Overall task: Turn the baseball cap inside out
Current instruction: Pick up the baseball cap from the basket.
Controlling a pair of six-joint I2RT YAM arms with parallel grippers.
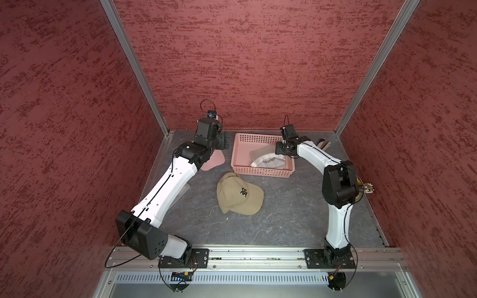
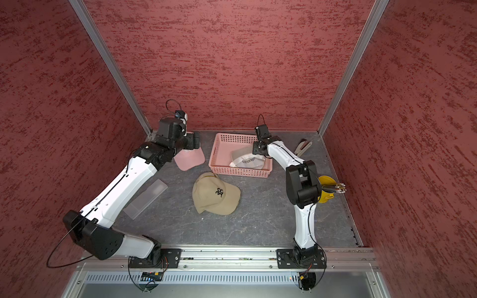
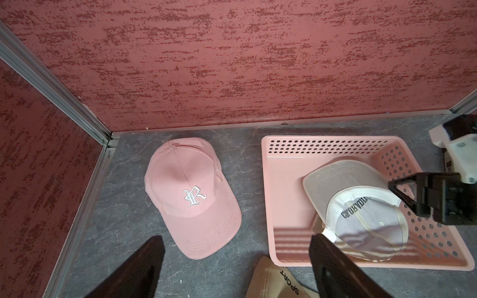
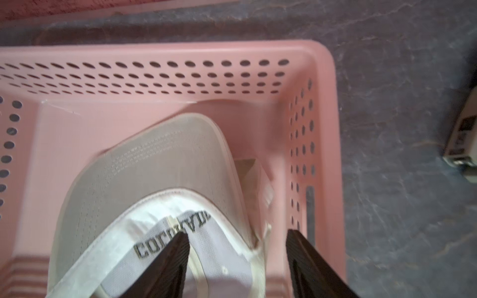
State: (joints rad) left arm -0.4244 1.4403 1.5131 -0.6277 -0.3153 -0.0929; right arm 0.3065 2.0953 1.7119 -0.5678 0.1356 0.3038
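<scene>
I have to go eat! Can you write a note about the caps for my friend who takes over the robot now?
Left gripper: open, empty, near the pink cotton baseball cap on the grey table.
Right gripper: open, empty, over the white-and-grey baseball cap lying in the pink perforated plastic basket.
Done: that cap looks inside out, lining and seams showing.
To do: the tan baseball cap mid-table and the pink one look right side out, untouched.

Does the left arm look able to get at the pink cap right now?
Probably yes. The left gripper hangs open close to the pink cap, which lies alone on the table beside the basket, with nothing over it or between.
</scene>
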